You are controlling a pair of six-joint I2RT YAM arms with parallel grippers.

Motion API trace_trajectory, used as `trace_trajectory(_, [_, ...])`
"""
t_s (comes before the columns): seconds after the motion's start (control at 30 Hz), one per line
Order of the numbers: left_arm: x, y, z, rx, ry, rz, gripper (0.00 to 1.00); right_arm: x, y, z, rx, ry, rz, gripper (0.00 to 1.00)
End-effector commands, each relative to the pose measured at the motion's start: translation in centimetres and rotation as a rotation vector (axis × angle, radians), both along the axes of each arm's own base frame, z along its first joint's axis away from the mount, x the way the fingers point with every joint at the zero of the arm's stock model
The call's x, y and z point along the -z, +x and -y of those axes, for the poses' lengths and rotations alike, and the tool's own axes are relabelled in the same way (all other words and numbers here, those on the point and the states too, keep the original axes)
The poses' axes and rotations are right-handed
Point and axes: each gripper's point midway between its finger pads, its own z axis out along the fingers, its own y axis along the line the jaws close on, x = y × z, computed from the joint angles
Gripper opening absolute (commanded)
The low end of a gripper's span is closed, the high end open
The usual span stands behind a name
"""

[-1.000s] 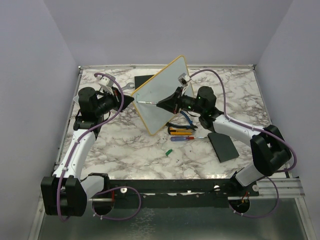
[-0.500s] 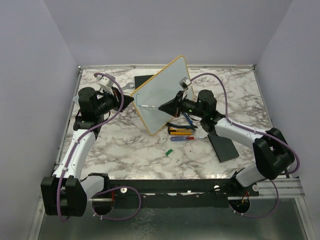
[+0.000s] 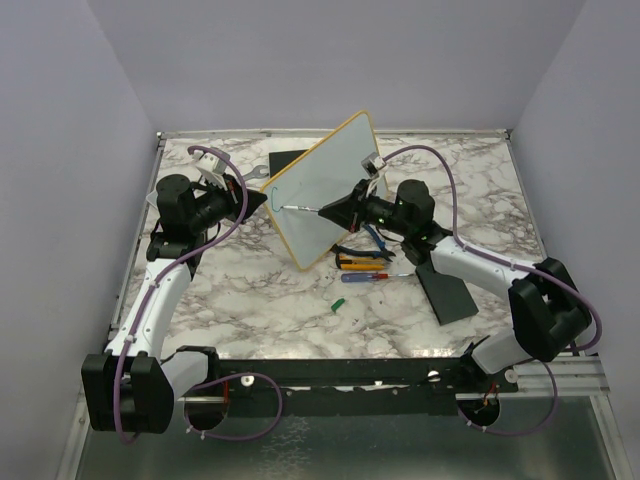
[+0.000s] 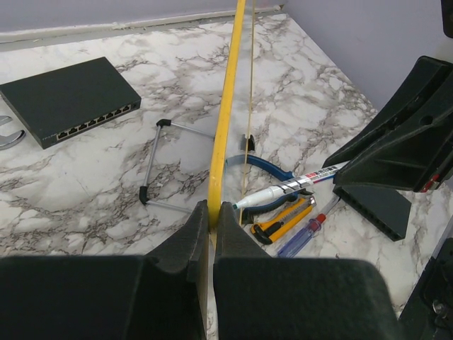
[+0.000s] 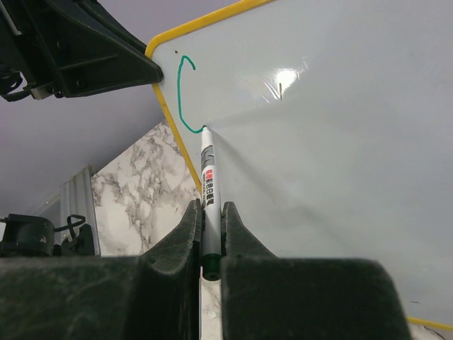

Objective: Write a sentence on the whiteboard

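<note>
Top external: whiteboard stands tilted on edge mid-counter, between both arms.
Left wrist: left tool clamped on its yellow rim (board seen edge-on).
Right wrist: right tool clamped on a marker, tip touching the board; the sentence is one green hook near the corner.

Left claw and right claw are clamped tight, raised, tips pointing toward each other.
</note>
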Motion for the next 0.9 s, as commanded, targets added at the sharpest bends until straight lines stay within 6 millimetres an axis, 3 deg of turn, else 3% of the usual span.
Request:
trace_trajectory(0.0, [-1.4, -0.9, 0.4, 0.035, 0.005, 0.066, 0.00, 0.3, 1.8, 1.1, 0.119, -0.014, 0.007, 0.01])
trace_trajectory(0.27, [-1.4, -0.7, 0.1, 0.016, 0.007, 0.068, 0.00, 0.0, 1.1, 0.9, 0.082, -0.010, 0.010, 0.01])
trace_trajectory(0.53, [-1.2, -0.5, 0.0, 0.005, 0.010, 0.063, 0.00, -3.1, -1.0, 2.3, 0.083, 0.040, 0.059, 0.01])
trace_trajectory(0.87, [-1.1, -0.6, 0.0, 0.005, 0.012, 0.062, 0.00, -3.1, 0.1, 1.8, 0.093, 0.033, 0.069, 0.01])
